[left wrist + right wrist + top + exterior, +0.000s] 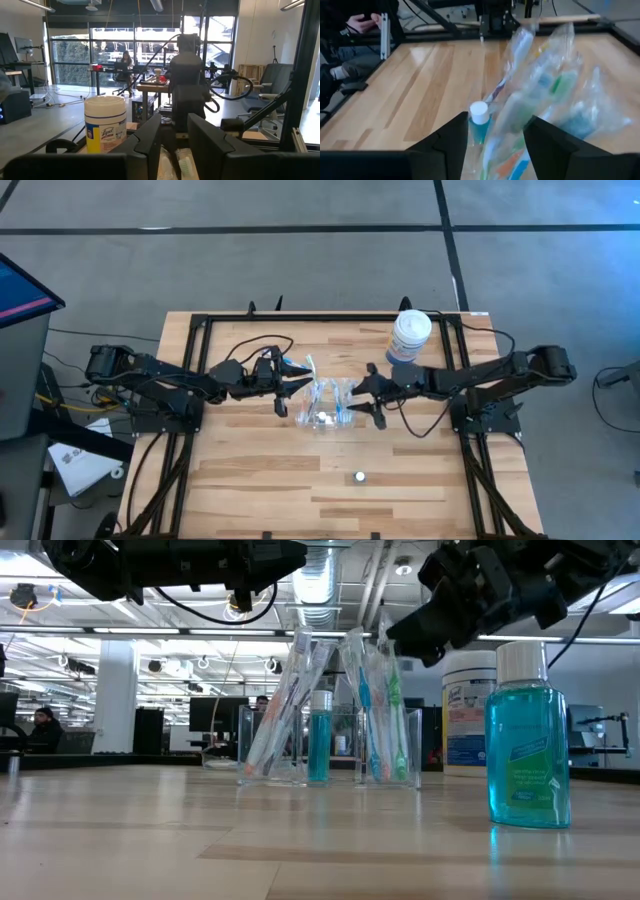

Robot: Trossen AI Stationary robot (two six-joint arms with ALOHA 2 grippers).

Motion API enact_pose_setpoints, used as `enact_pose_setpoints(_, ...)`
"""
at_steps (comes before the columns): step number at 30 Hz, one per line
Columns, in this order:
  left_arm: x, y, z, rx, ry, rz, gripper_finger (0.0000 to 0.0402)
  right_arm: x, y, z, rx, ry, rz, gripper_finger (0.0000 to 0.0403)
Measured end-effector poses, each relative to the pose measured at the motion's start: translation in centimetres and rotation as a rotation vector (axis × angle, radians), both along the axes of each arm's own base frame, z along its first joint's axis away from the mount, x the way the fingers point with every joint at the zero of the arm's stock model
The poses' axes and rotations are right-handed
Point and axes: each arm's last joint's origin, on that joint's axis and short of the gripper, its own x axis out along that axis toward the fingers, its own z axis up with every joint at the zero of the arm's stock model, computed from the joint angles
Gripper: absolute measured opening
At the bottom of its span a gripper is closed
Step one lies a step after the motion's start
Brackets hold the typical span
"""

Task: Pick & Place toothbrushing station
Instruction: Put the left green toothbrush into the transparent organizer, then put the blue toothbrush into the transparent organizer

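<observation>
Toothbrushing station (325, 406) stood mid-frame on surface (250, 480); right gripper (362, 408) released around wrapped brushes; left gripper (285, 393) state unclear; placement seemingly nearly done.

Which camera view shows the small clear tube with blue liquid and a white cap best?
The low view: the small clear tube stands upright and whole between the wrapped toothbrushes. The right wrist view shows its cap and top only. The high view and left wrist view do not show it clearly.

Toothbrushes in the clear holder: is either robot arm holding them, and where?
The left gripper is above some of the wrapped toothbrushes, holding nothing. The right gripper has its fingers open around others, gripping nothing.
</observation>
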Motion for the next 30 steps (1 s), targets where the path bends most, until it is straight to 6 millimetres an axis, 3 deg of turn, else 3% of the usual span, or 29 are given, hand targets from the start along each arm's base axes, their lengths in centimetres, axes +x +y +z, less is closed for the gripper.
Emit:
enact_pose_setpoints(14, 0.1, 0.8, -0.5, -0.004, 0.047, 0.049, 0.0090, -1.9, 0.2, 2.6, -0.028, -0.061, 0.009, 0.0167)
enact_pose_setpoints(21, -0.2, 2.8, -0.9, -0.028, 0.114, 0.121, 0.0090, -2.4, 0.7, 3.4, -0.027, -0.093, 0.030, 0.0167)
enact_pose_setpoints(30, -3.3, 6.6, -0.4, -0.120, 0.282, 0.289, 0.0090, -2.6, 1.1, 3.5, -0.036, -0.091, 0.049, 0.0165)
